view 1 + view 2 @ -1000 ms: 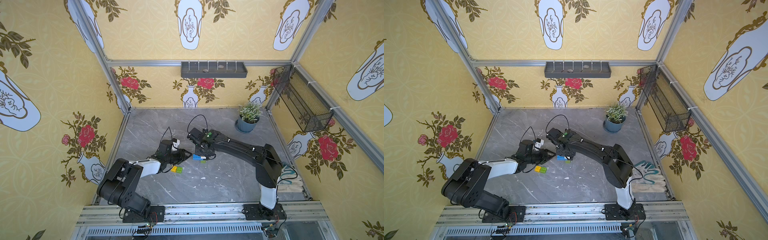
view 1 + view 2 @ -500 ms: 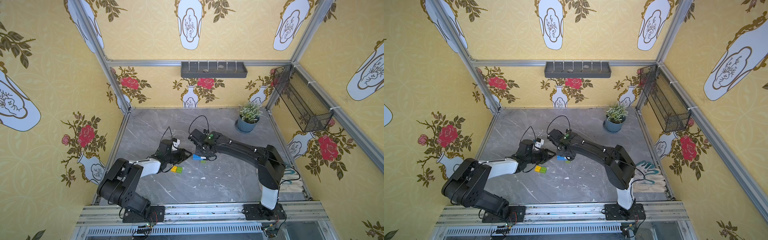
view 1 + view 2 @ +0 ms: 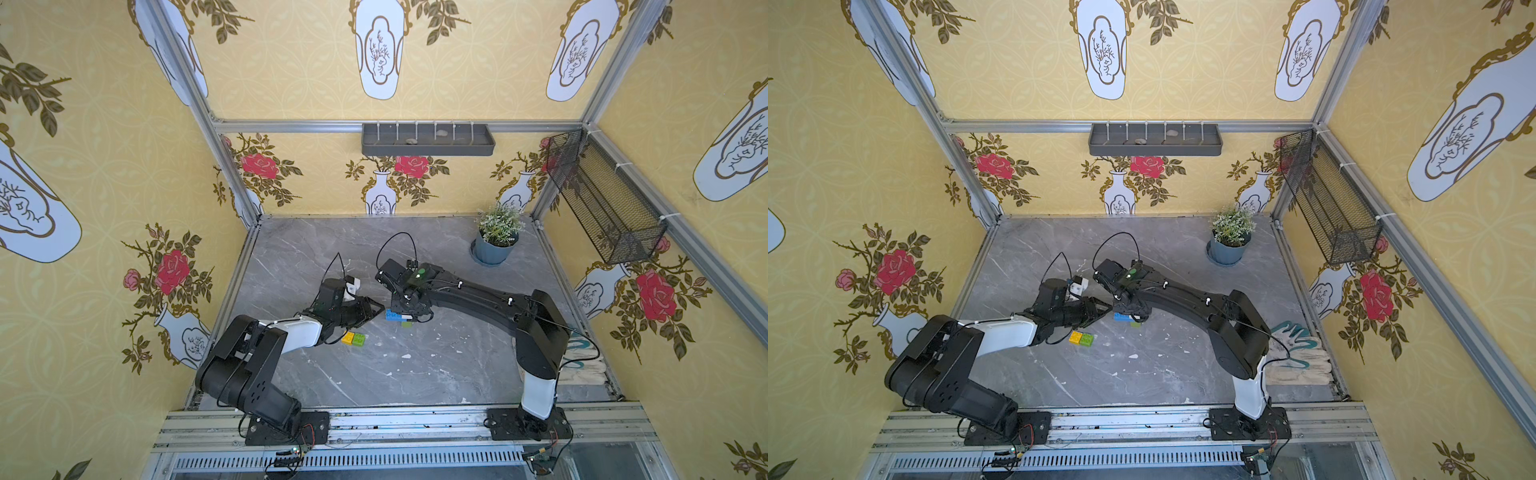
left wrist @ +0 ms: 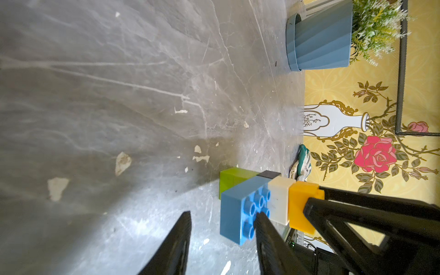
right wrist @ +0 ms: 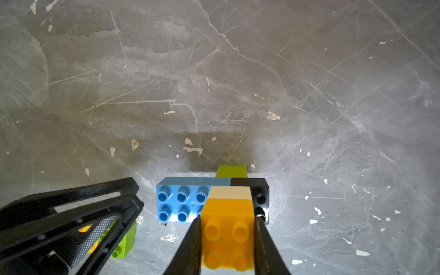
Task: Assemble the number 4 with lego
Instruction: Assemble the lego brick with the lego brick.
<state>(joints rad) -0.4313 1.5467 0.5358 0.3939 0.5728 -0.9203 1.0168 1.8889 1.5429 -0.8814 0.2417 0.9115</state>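
Note:
The number 4 (image 5: 181, 197) stands on the grey table as a joined cluster: a blue bar, a black brick (image 5: 260, 190) and a lime green one (image 5: 231, 171) at its far end. A white brick topped by a yellow brick (image 5: 227, 228) sits on the bar. My right gripper (image 5: 227, 220) is shut on that yellow brick, one finger on each side. My left gripper (image 4: 223, 214) is open, its tips just beside the bar's free end (image 4: 234, 209), holding nothing. In both top views the two grippers (image 3: 376, 309) (image 3: 405, 309) meet over the cluster (image 3: 1122, 317).
A loose yellow-and-green pair of bricks (image 3: 353, 338) lies just in front of the left gripper. A potted plant (image 3: 494, 249) stands at the back right. Work gloves (image 3: 1296, 353) lie at the right edge, a wire basket (image 3: 602, 199) hangs on the right wall.
The right wrist has shifted slightly to the right above the cluster. The left arm and both grippers' states look the same.

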